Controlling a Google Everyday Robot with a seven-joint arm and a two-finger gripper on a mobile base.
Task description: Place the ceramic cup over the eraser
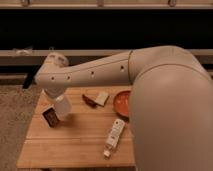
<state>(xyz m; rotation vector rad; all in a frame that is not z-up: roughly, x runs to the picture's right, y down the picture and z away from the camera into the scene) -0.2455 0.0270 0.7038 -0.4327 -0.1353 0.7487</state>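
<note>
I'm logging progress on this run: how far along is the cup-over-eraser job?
Done: the ceramic cup is off the table, carried at the arm's end; the gripper is shut on it. In hand: the cup hangs just right of the eraser. Left: moving it over the eraser, which is uncovered, and setting it down.
</note>
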